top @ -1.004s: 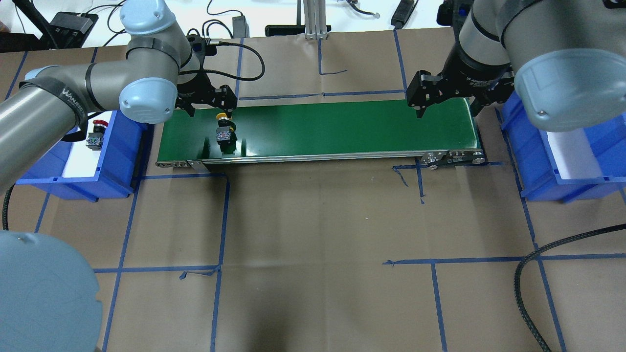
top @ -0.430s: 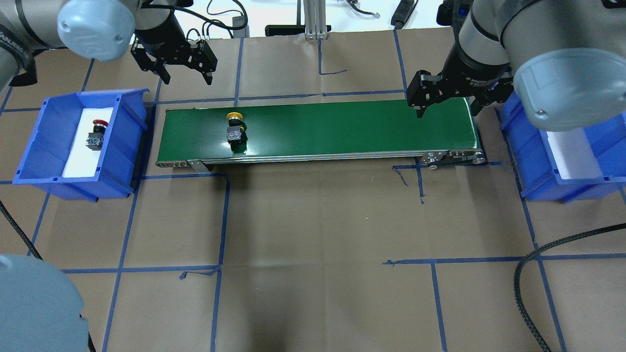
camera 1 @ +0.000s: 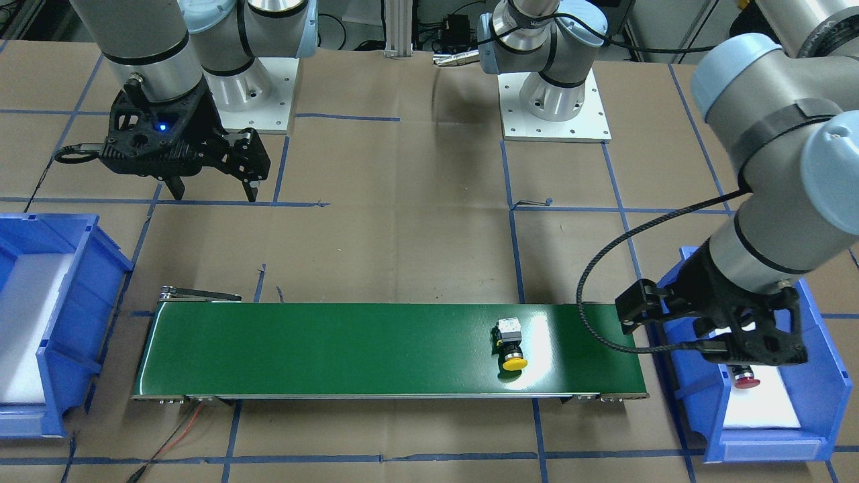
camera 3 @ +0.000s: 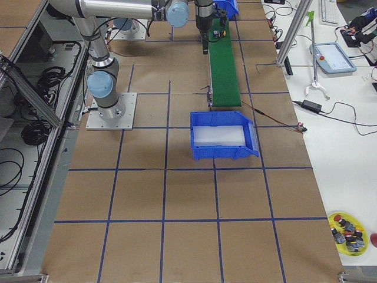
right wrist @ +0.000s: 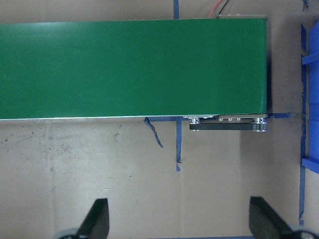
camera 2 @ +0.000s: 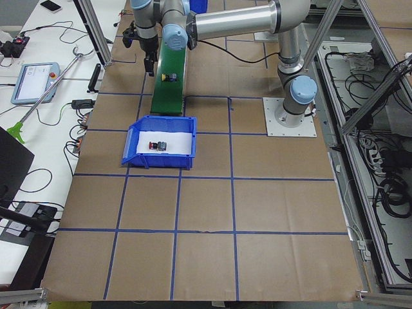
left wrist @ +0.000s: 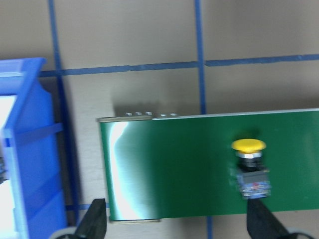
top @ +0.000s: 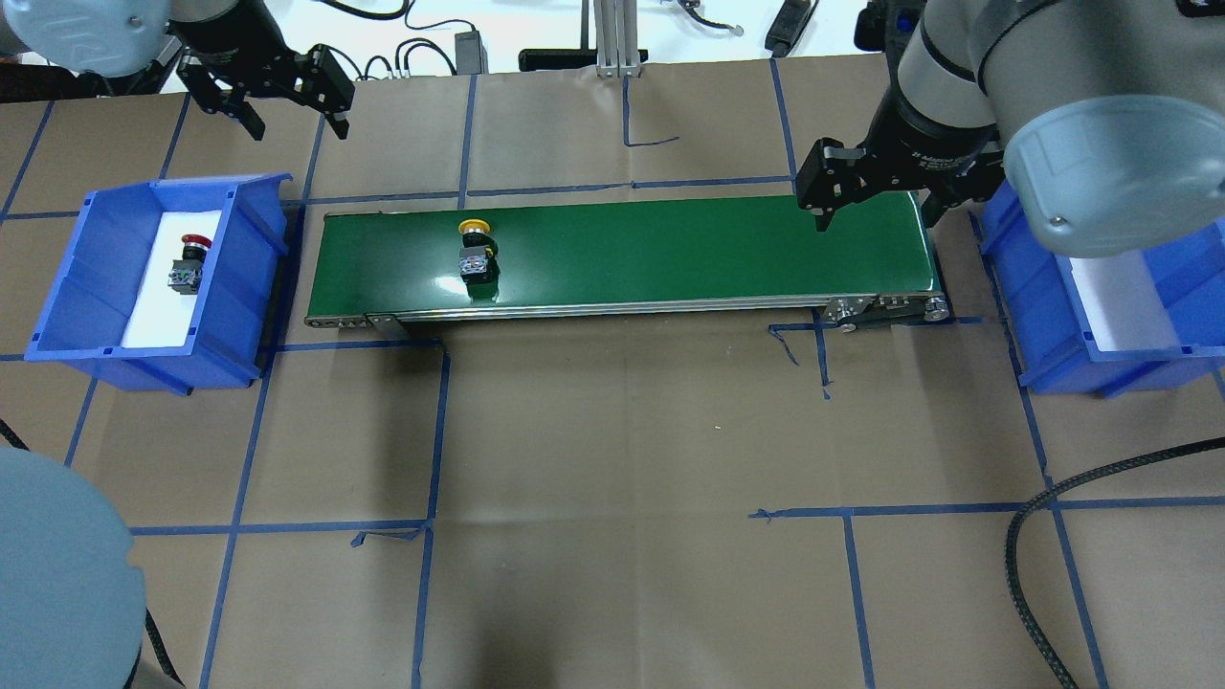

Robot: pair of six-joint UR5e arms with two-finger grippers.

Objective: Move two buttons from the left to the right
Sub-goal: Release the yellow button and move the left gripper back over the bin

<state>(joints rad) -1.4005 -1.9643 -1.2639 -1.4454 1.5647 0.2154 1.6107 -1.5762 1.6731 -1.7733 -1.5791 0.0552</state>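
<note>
buttons lie apart: the yellow button (top: 476, 251) rests on its side on the green belt (top: 670, 249) near its left end; the red button (top: 189, 260) lies in the left blue bin (top: 67, 287); left tool (top: 299, 122) hangs wide and empty, over the belt's left end; right tool (top: 876, 218) hangs wide and empty above the table beside the belt's right end.

Yellow-capped button (top: 476, 251): black collar, grey contact block; lies on its side near the left end of the green belt (top: 670, 249), cap toward the belt's far edge. Red-capped button (top: 187, 265): also on its side, on the white floor of the blue bin (top: 72, 277), cap toward the far wall.
</note>
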